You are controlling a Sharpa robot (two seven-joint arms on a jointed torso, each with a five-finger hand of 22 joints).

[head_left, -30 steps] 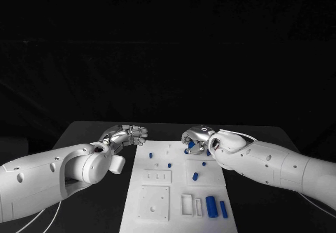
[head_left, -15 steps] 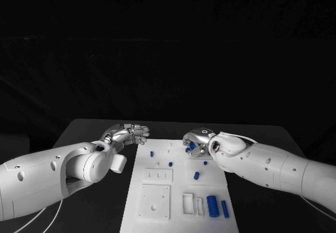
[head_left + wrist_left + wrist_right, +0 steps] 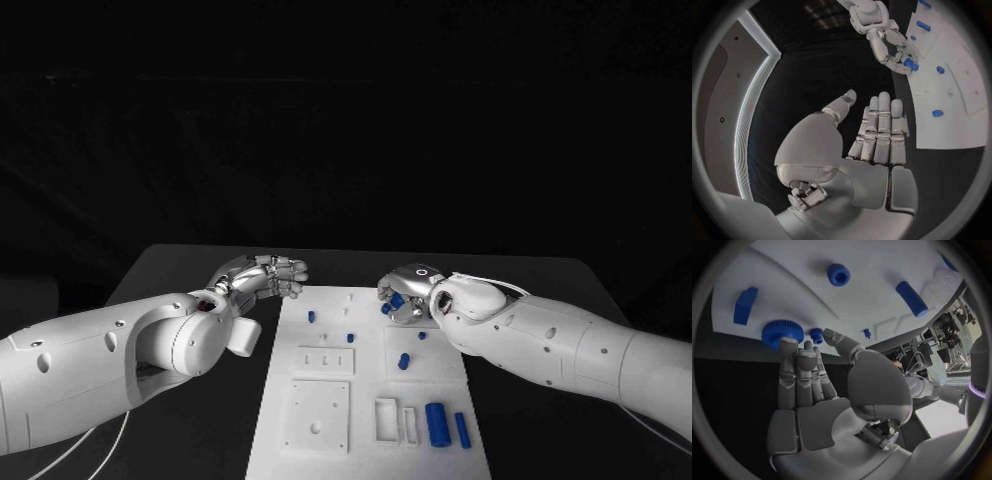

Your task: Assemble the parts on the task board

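- The table (image 3: pixel 173 265) is black and carries the board along its middle, with both arms reaching in from its near corners.
- The board (image 3: pixel 325 420) is a long white plate running from the near edge toward the far edge of the table; it has raised square plates and slots on it.
- The left hand (image 3: pixel 267 277) hangs over bare table just beside the board's far left corner. In the left wrist view (image 3: pixel 876 132) its fingers lie straight and side by side, the thumb apart, with nothing in it.
- The right hand (image 3: pixel 405 290) is at the board's far right corner. In the right wrist view (image 3: pixel 811 385) its fingers curl toward the thumb, their tips touching a large gear (image 3: pixel 782 332) and a small gear (image 3: pixel 816 334) at the board's edge; I cannot tell whether it holds either gear.
- Two long cylinders (image 3: pixel 436 424) lie side by side near the board's near right corner.
- A short cylinder (image 3: pixel 404 362) lies at the middle of the board, toward its right edge.
- A block (image 3: pixel 745 305) lies near the large gear, by the board's edge.
- Small pegs (image 3: pixel 310 319) stand on the far left part of the board.
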